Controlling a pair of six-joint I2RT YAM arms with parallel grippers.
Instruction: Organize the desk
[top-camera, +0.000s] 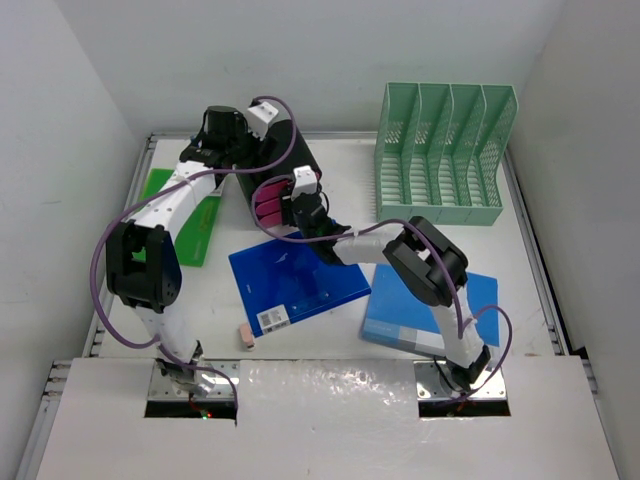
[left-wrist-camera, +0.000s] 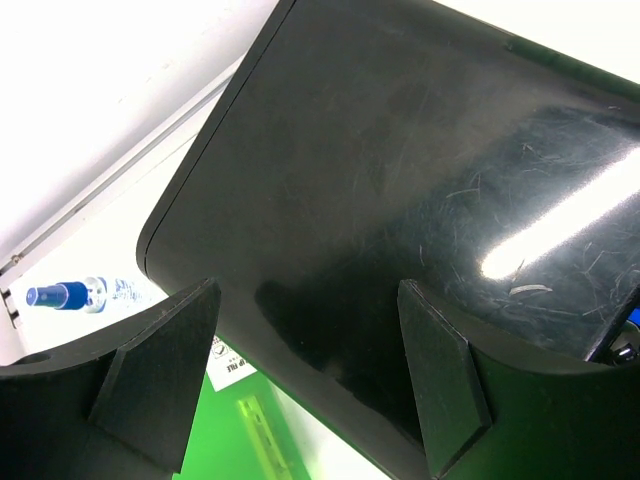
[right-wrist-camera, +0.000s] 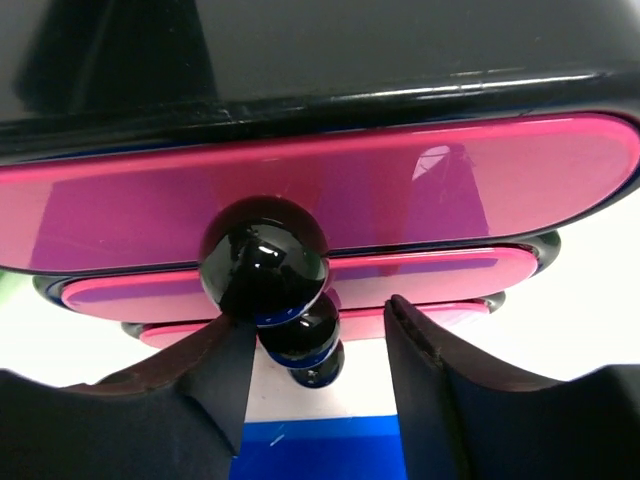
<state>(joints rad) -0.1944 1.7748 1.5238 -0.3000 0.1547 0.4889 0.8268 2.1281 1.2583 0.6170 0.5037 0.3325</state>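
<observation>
Spread wide at the bottom of its view, my right pincer (right-wrist-camera: 318, 325) grasps nothing; one finger sits just beneath the top black knob (right-wrist-camera: 265, 260) of the pink drawers (right-wrist-camera: 450, 180). My left pincer (left-wrist-camera: 308, 300) is released too, facing the glossy shell of the black drawer box (left-wrist-camera: 400, 150). That box stands toward the back of the white bench (top-camera: 520, 260), behind a blue folder (top-camera: 300, 275).

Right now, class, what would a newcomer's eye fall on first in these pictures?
The black drawer box with bright pink drawers at the back centre of the desk, with the right gripper open at its black knobs. Next, the mint-green file rack at back right and the blue folder mid-desk.
</observation>
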